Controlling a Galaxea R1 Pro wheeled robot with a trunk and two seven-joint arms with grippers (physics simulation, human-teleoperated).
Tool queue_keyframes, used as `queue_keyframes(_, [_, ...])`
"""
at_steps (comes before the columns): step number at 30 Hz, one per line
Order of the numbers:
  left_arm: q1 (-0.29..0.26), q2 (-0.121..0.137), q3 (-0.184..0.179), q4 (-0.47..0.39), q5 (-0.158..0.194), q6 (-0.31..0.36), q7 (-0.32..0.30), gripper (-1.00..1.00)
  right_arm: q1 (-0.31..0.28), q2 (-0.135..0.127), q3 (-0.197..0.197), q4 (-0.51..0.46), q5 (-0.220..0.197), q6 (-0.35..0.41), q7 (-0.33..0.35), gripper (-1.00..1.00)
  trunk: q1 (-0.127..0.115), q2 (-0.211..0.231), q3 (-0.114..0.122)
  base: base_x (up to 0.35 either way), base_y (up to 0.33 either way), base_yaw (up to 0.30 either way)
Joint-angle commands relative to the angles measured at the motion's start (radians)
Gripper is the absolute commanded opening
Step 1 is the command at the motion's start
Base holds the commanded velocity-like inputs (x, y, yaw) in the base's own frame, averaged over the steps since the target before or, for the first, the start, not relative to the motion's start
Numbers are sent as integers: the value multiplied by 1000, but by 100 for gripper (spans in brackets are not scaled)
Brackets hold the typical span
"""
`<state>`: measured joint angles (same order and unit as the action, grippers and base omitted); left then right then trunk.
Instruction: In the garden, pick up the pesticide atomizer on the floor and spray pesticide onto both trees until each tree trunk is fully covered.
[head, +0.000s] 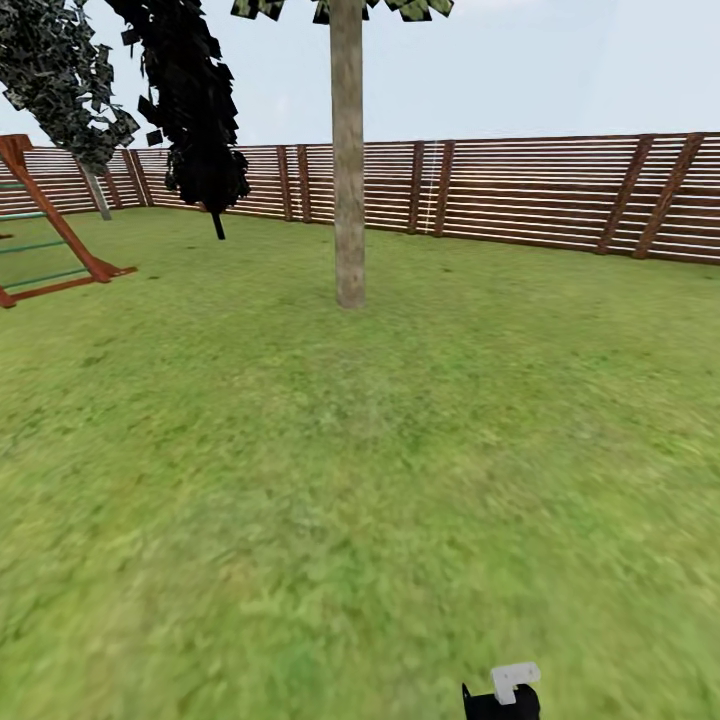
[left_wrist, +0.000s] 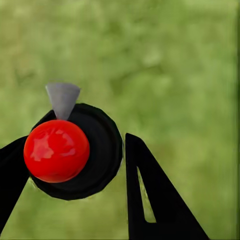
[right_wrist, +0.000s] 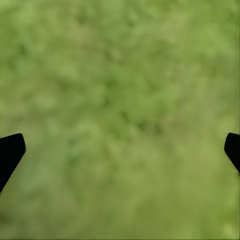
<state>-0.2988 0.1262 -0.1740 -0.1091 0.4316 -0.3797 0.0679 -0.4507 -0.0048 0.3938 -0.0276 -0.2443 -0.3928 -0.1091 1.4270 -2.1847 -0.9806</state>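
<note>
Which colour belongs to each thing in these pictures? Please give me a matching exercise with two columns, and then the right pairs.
Things:
1. ball-shaped top of the atomizer
2. nozzle of the atomizer
3. fence
4. lawn

Colours:
a. green
b. red
c. brown
d. grey

Pairs: 1-b, 2-d, 3-c, 4-a

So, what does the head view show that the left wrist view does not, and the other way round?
Head view alone: a pale tree trunk on the lawn, the brown slat fence, a dark narrow tree and a wooden play frame.

Left wrist view alone: the left gripper, jaws around a black atomizer with a red cap.

Both: green grass.
</note>
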Motion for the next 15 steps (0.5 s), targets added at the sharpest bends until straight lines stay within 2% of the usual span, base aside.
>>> queue_keyframes(1, [0,0,-9,0,4,-2,6,-100,0,0,8,0,-7,-2,-3,100,0,0,-1,340,0,0])
queue_keyframes(15, [0,0,-10,0,4,-2,5,-100,0,-1,8,0,-8,-3,-3,100,0,0,-1,340,0,0])
